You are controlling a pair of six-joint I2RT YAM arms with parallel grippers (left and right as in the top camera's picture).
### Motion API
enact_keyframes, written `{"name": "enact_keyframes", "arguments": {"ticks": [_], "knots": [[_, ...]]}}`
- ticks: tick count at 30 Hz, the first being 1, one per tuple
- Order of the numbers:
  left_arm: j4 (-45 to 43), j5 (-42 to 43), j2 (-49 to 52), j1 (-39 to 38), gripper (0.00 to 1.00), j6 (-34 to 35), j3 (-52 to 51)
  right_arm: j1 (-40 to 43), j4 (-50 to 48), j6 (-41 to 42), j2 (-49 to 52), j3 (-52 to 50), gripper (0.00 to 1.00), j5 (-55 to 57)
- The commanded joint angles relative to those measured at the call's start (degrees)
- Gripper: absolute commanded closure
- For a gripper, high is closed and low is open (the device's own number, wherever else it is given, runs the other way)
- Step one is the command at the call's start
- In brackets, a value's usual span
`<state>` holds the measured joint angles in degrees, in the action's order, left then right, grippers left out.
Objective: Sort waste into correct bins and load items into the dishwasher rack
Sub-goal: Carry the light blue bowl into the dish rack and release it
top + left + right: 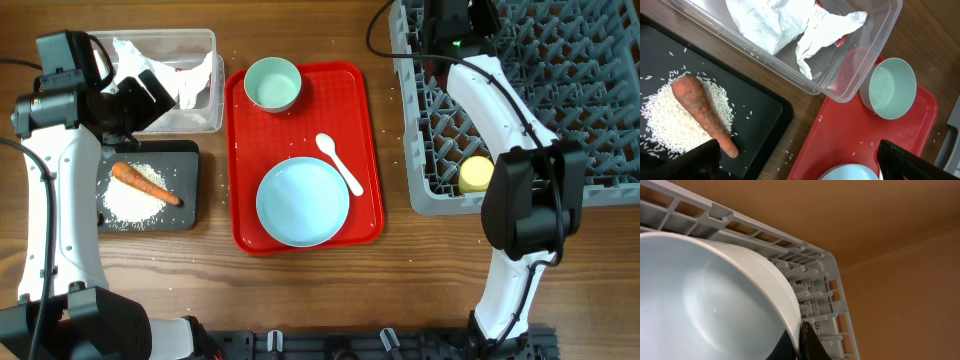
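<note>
- Brown wood-grain table [300,290] underneath everything, matte, dotted with a few stray white grains.
- At the left rear, clear rectangular tub [210,100], thin glossy plastic, holding a crumpled white napkin [775,25] and a scrap of red wrapper [840,41].
- Just in front of it, shallow black tray [190,150] bearing a flat heap of rice [125,205], with a tapered orange carrot [145,183] lying across the heap.
- In the middle, flat red tray [365,120] of smooth plastic, carrying a small pale blue bowl [272,83] upright, a round pale blue plate [302,202], and a white plastic spoon [340,163] just beside the plate.
- At the right, grey moulded rack [420,150], a grid of upright pegs, with a yellow cup [476,173] in its near corner by the red tray.
- Left hand [797,152] hovering over the tub's front edge and the black tray's rear edge, fingers [695,162] wide apart, gripping nothing.
- Right hand [801,342] above the rack's far left part, clamped on the rim of a second pale blue bowl [715,295], smooth and glossy, close to the grey wall and pegs. Cannot tell whether touching them.
</note>
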<state>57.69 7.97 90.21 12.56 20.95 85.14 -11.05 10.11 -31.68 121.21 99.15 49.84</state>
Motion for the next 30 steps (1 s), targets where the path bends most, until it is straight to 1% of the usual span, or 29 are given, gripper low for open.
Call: {"name": "enact_keyframes", "arguments": {"ticks": [1,6,14,21,24,25,27,28,30], "knots": [[0.0,0.0,-0.2,0.2,0.0,0.5,0.6,0.0,-2.8,-4.6,2.2,0.7,0.96,1.8],[0.0,0.0,-0.2,0.2,0.0,0.5,0.6,0.0,-3.3,-6.3,3.9,0.7,0.96,1.6],[0.0,0.0,-0.2,0.2,0.0,0.5,0.6,-1.6,-3.0,-5.7,4.1,0.6,0.96,1.4],[0.0,0.0,-0.2,0.2,0.0,0.5,0.6,-3.3,1.6,-5.7,4.1,0.6,0.96,-1.3],[0.0,0.0,-0.2,0.2,0.0,0.5,0.6,-3.8,3.1,-5.7,4.1,0.6,0.88,-1.2],[0.0,0.0,-0.2,0.2,0.0,0.5,0.6,-4.0,3.6,-5.7,4.1,0.6,0.84,-1.2],[0.0,0.0,-0.2,0.2,0.0,0.5,0.6,-4.7,4.3,-5.8,4.1,0.6,0.71,-1.2],[0.0,0.0,-0.2,0.2,0.0,0.5,0.6,-5.1,4.4,-5.8,4.1,0.6,0.62,-1.2],[0.0,0.0,-0.2,0.2,0.0,0.5,0.6,-5.9,4.4,-5.8,4.0,0.6,0.46,-1.0]]}}
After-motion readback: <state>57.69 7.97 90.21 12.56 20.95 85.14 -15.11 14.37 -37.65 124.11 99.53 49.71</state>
